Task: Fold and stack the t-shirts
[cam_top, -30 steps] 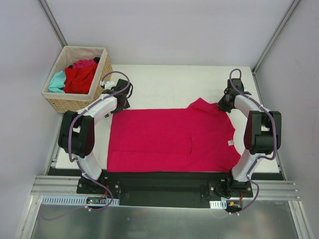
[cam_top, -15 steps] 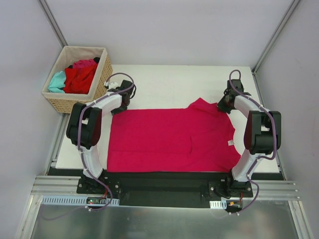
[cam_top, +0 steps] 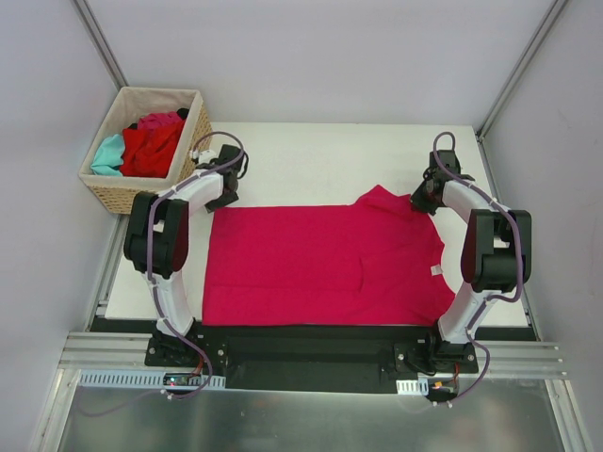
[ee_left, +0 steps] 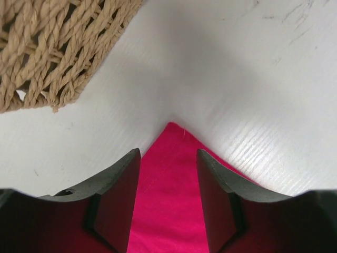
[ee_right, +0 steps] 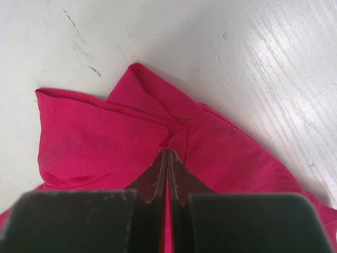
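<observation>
The magenta t-shirt (cam_top: pixel 320 264) lies spread flat on the white table (cam_top: pixel 311 155), with its hem to the left and its neck to the right. This looks like the start of a fold, with each arm at one far corner so that the far edge can be lifted evenly.

The right gripper (ee_right: pixel 167 153) has its fingers pressed together on the far right part of the shirt, near the sleeve. The cloth puckers toward the tips, so it seems to be pinched there.

The left gripper (ee_left: pixel 168 158) is at the far left corner of the shirt. Its fingers stand apart, with the pointed corner lying between them, and nothing is clamped. It probably must close on this corner before any lift.

The wicker basket (cam_top: pixel 113 193) stands on the table at the far left, close to the left gripper. It holds the waiting shirts: a red one (cam_top: pixel 151 149), a teal one (cam_top: pixel 108 153) and a pink one (cam_top: pixel 160 121).
</observation>
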Tool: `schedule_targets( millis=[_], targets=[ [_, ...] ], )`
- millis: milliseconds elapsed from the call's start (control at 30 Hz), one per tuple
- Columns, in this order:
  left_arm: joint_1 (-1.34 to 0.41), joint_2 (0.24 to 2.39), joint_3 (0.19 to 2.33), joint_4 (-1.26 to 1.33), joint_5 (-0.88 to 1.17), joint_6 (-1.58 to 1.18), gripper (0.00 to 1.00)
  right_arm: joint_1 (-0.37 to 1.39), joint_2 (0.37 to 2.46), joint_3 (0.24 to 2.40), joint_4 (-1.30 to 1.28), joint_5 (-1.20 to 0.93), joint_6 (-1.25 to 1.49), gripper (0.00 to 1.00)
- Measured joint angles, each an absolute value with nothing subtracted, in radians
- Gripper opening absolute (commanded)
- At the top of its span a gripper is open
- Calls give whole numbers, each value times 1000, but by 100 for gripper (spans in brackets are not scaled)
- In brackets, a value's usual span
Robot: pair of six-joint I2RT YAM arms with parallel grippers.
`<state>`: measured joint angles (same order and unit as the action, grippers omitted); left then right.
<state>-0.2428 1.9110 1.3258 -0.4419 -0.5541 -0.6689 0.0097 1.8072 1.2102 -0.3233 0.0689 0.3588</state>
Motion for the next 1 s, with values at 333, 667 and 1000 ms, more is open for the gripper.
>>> schedule_targets(
  millis=[333,667,1000],
  targets=[
    [-155,1925,1327,-409,-414,-658,58,10,1807,1206,-318,66,359,1],
    [-157,1931,1327,-397,-366,-657,54,10,1807,1206,-318,66,359,1],
    [-150,1951,1327,-395,-340,-662,36,10,1807,1205,-318,66,359,1]
  ],
)
